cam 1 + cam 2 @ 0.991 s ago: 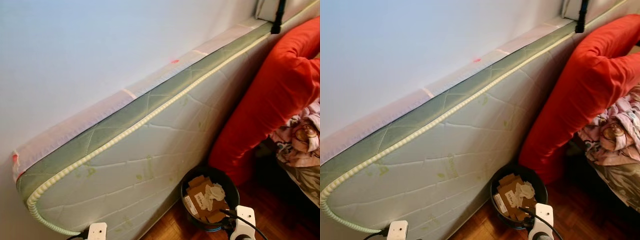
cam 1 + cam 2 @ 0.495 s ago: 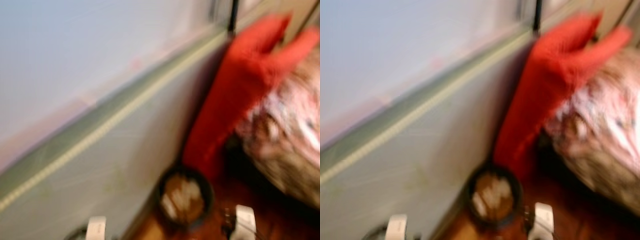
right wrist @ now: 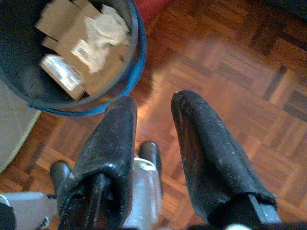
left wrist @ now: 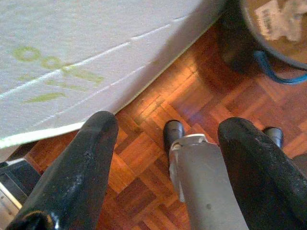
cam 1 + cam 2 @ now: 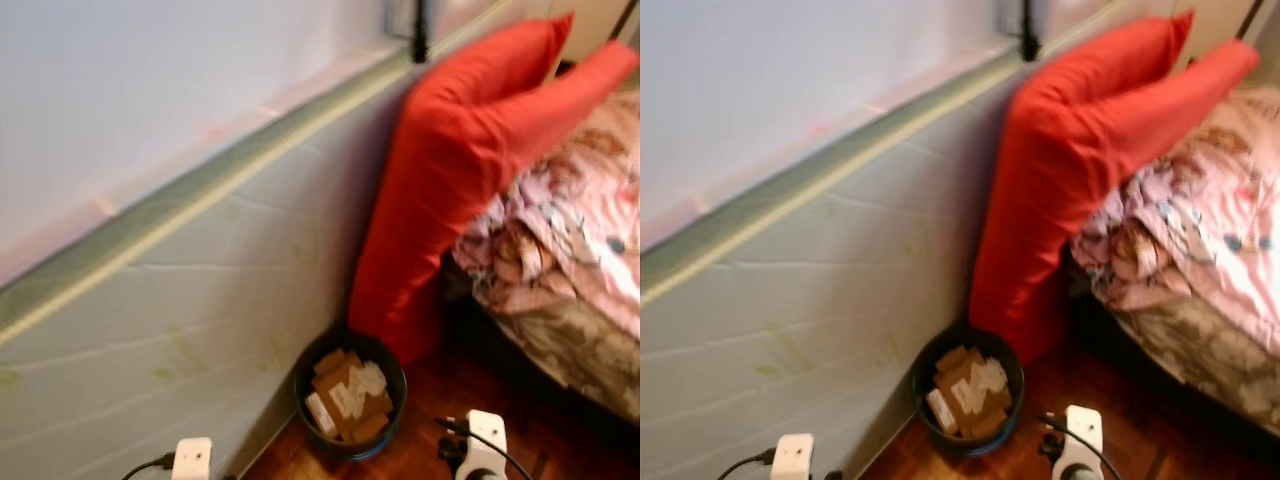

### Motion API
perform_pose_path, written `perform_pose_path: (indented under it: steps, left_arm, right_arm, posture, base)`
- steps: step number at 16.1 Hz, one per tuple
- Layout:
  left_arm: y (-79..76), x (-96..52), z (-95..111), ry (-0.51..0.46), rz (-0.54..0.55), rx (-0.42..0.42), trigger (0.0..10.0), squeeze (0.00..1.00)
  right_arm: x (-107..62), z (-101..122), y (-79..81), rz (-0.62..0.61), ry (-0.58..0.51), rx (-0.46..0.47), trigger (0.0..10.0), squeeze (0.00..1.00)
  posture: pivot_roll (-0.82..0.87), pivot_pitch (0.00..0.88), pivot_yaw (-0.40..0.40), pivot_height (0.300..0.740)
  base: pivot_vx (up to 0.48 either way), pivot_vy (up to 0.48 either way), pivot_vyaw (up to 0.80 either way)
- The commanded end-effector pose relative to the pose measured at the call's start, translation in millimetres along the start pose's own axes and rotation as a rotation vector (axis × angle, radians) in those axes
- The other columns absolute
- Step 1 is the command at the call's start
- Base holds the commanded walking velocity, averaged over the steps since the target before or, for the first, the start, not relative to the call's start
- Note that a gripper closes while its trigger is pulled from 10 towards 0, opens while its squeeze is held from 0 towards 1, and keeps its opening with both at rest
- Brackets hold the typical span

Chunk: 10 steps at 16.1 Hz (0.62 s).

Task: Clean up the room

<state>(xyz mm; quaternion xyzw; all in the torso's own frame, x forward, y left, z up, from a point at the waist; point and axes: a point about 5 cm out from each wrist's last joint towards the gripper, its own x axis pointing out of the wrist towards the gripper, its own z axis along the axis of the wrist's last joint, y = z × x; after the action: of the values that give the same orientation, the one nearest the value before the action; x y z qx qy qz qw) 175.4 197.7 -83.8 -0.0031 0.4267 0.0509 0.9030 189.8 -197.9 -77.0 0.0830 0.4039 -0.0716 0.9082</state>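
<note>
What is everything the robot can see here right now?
Mattress: one, white with a green edge, standing on its side against the wall.
Cushion: one, large, red, folded over, propped between the mattress and the bed.
Bedding: one heap, pink patterned, on the bed at right.
Bin: one, dark, on the floor by the mattress, holding cardboard and paper.
Floor: brown wood parquet.
Left gripper: black fingers apart, above the floor.
Right gripper: black fingers apart, beside the bin.
</note>
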Motion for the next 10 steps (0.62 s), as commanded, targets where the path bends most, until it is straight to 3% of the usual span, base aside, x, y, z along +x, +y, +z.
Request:
perform_pose_path:
  steps: [1,10]
  left_arm:
    - [18.8,3.4,14.5,0.032,0.004,0.120,10.0,0.00]
    - [22.4,2.5,12.4,0.035,0.010,0.107,10.0,0.00]
  right_arm:
    - [-6.4,-13.7,-9.0,0.053,0.008,0.057,10.0,0.00]
    - [-5.7,-11.2,-9.5,0.051,0.003,0.054,10.0,0.00]
  posture:
    - [-0.12,0.000,0.079,0.740]
    - [-0.12,0.000,0.068,0.740]
  base:
    - [0.000,-0.371,0.00]
    - [0.000,-0.359,0.00]
